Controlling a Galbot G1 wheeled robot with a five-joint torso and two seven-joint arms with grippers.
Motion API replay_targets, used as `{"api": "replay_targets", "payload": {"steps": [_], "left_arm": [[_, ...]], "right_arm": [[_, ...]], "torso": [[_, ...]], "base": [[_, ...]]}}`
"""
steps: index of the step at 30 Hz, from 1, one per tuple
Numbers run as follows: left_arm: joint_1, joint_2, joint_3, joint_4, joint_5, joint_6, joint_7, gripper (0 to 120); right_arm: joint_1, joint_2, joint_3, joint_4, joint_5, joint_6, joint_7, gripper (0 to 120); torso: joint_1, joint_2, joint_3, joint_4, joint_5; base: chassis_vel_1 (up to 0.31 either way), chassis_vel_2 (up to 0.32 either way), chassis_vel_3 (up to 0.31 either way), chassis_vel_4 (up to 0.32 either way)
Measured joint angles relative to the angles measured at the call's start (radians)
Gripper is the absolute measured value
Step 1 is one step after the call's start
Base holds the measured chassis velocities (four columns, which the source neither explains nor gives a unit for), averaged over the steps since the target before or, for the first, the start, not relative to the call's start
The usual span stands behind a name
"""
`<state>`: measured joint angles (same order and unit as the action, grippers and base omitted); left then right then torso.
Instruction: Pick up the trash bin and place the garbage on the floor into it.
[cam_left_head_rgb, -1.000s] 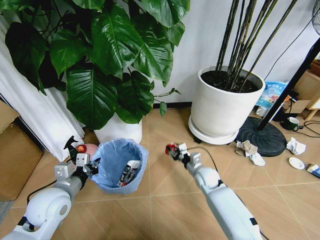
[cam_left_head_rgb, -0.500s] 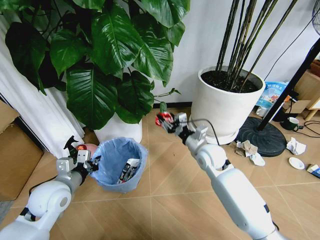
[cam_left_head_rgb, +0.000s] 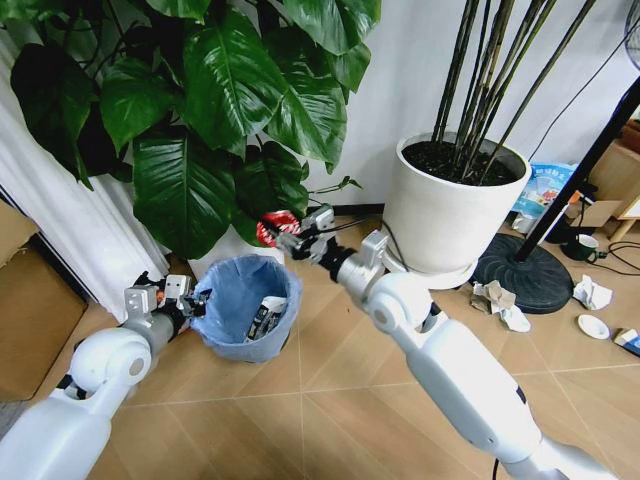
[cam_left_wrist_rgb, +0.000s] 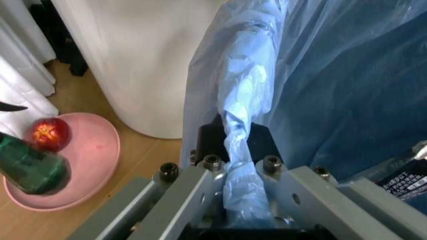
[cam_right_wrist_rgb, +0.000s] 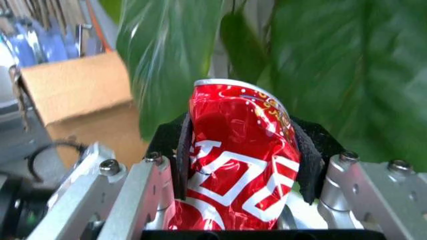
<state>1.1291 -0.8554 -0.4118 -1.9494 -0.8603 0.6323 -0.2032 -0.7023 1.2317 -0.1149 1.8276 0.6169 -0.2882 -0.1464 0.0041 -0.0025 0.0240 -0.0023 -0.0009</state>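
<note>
Carried leftward and upward over the last second, the right gripper (cam_left_head_rgb: 283, 234) now hangs above the far rim of the trash bin (cam_left_head_rgb: 243, 318), where earlier it was out over open floor to the bin's right. Its two black pads (cam_right_wrist_rgb: 305, 159) are closed against the sides of a crushed red can (cam_right_wrist_rgb: 237, 172), which stands upright between them with white lettering facing the right wrist camera; in the head view the can (cam_left_head_rgb: 275, 226) shows red at the gripper's tip, in front of the big green leaves (cam_left_head_rgb: 240, 110) of the potted plant.

Beside the bin's left rim, the left gripper (cam_left_head_rgb: 188, 305) has its fingers shut on a bunched fold of the light blue bag (cam_left_wrist_rgb: 239, 150) lining the bin; since the earlier frame this arm and the bin have shifted slightly. Inside the bin lies a black-and-white tube (cam_left_head_rgb: 266, 318).

Just left of the bin, a pink plate (cam_left_wrist_rgb: 93, 160) carries a small red fruit (cam_left_wrist_rgb: 48, 134). On the wood-look floor (cam_left_head_rgb: 330, 380) well to the right, near the black round stand base (cam_left_head_rgb: 525, 272), sit crumpled white and brown paper (cam_left_head_rgb: 495, 298), another white crumpled piece (cam_left_head_rgb: 593, 292), and a small white dish (cam_left_head_rgb: 593, 327). A large white pot (cam_left_head_rgb: 450, 215) of dark stalks stands between the bin and that litter.
</note>
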Motion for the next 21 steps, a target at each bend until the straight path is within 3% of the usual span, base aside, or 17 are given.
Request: {"api": "replay_targets", "payload": {"steps": [9,16,19,21], "left_arm": [[0.006,0.001,-0.003,-0.005,0.002,0.0,-0.001,0],[0.009,-0.003,-0.006,-0.01,0.004,-0.002,-0.003,0],[0.013,0.001,-0.01,-0.015,0.004,-0.003,-0.005,0],[0.014,0.001,-0.011,-0.015,0.004,-0.003,-0.005,0]], "right_arm": [[-0.001,0.012,-0.076,-0.038,-0.029,0.003,0.016,43],[-0.006,0.007,-0.11,-0.041,-0.039,0.003,0.036,66],[-0.005,0.008,-0.115,-0.045,-0.041,0.003,0.037,81],[-0.004,0.009,-0.115,-0.046,-0.041,0.003,0.038,84]], "torso": [[0.0,0.0,0.0,0.0001,0.0],[0.0,0.0,0.0,0.0,0.0],[0.0,0.0,0.0,0.0,0.0],[0.0,0.0,0.0,0.0,0.0]], "base": [[0.0,0.0,0.0,0.0],[0.0,0.0,0.0,0.0],[0.0,0.0,0.0,0.0],[0.0,0.0,0.0,0.0]]}}
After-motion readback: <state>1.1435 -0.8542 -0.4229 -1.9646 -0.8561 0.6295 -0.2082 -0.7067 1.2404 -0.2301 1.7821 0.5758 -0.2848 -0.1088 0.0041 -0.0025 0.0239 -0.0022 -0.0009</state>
